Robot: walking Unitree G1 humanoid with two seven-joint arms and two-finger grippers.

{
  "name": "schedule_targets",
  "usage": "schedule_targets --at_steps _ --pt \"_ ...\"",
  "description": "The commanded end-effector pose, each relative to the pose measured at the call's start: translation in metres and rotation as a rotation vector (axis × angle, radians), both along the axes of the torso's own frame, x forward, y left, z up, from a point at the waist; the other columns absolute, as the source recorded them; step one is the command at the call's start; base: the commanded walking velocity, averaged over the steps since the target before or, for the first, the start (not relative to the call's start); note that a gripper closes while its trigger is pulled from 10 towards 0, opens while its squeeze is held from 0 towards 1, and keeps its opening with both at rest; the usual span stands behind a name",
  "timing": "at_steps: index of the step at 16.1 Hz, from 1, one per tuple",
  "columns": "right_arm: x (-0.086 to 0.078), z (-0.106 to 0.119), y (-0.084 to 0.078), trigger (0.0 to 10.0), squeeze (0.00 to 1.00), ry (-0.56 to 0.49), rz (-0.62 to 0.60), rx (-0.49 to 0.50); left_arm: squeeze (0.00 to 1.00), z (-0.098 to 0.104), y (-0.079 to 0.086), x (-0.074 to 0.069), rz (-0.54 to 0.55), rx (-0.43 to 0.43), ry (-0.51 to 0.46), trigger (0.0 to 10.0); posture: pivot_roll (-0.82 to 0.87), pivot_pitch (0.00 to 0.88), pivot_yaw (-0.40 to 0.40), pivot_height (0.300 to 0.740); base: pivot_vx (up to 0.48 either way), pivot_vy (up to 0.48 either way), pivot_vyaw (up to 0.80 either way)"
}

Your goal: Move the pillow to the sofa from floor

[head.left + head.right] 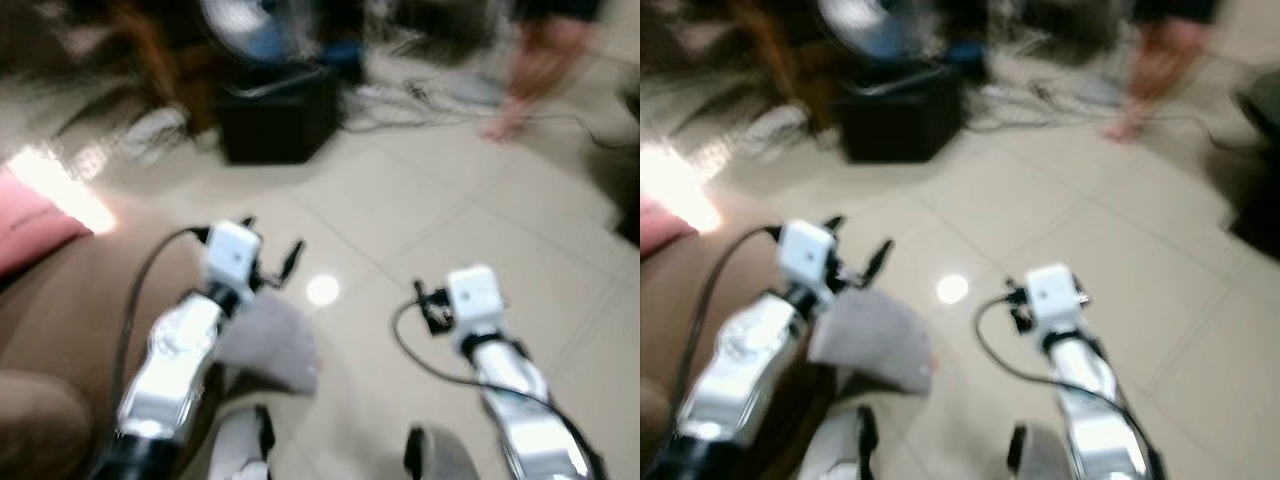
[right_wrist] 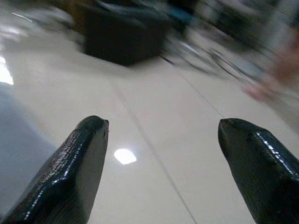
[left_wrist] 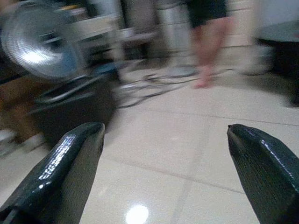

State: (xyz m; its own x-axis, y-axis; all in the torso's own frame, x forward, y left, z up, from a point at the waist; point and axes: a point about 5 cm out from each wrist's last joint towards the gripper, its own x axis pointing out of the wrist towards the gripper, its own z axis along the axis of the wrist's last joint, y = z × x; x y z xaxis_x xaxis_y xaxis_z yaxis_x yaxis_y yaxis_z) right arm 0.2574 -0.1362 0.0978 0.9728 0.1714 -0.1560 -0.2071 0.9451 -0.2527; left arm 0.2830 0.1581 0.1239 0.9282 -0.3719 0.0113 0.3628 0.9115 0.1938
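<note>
Brown sofa [image 1: 60,330] — pink pillow [image 1: 35,225] — cream floor [image 1: 480,230].

You're in home living room: glossy cream tiled floor [image 1: 470,230], brown fabric sofa [image 1: 70,300] near left, round silver fan [image 3: 35,44] far.

2 silver arms reach forward, each ending in 1 gripper: the left gripper [image 3: 163,172] and the right gripper [image 2: 161,163], each with 2 black fingers spread apart. 1 brown sofa [image 1: 60,330] carries 1 pink pillow [image 1: 30,225]. 1 grey cloth-like piece [image 1: 270,340] lies beside the left arm; what it is cannot be told. 1 black box [image 1: 278,115] stands on the floor [image 1: 450,220], with 1 fan [image 3: 37,39] behind it. 1 person [image 1: 535,60] stands further back. 1 round glare spot [image 1: 322,290] shines on the tiles.
</note>
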Motion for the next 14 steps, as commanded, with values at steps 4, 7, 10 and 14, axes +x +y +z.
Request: schedule_targets --at_steps 4,7,10,14 --pt "-0.0047 -0.0054 -0.0003 10.0 0.0 0.025 0.04 -0.037 0.0 0.0011 -0.0025 0.0015 -0.003 -0.004 -0.005 10.0 -0.04 0.0 0.052 0.59 0.31 0.0 0.8" --pt "-0.0042 -0.0048 -0.0036 10.0 0.0 0.026 0.004 0.005 0.0 0.0011 -0.0018 0.0014 -0.003 -0.007 -0.005 10.0 -0.04 0.0 0.052 0.59 0.309 0.0 0.0" --pt "-0.0058 -0.0069 -0.0056 10.0 0.0 0.032 -0.005 0.023 0.0 0.001 -0.0073 0.0003 -0.032 -0.022 -0.006 10.0 -0.04 0.0 0.055 0.59 0.309 0.0 0.0" --pt "-0.0067 -0.0072 -0.0053 10.0 0.0 0.026 -0.002 0.031 0.0 0.0006 -0.0069 0.0003 -0.036 -0.021 -0.005 10.0 -0.04 0.0 0.057 0.59 0.306 0.0 -0.77"
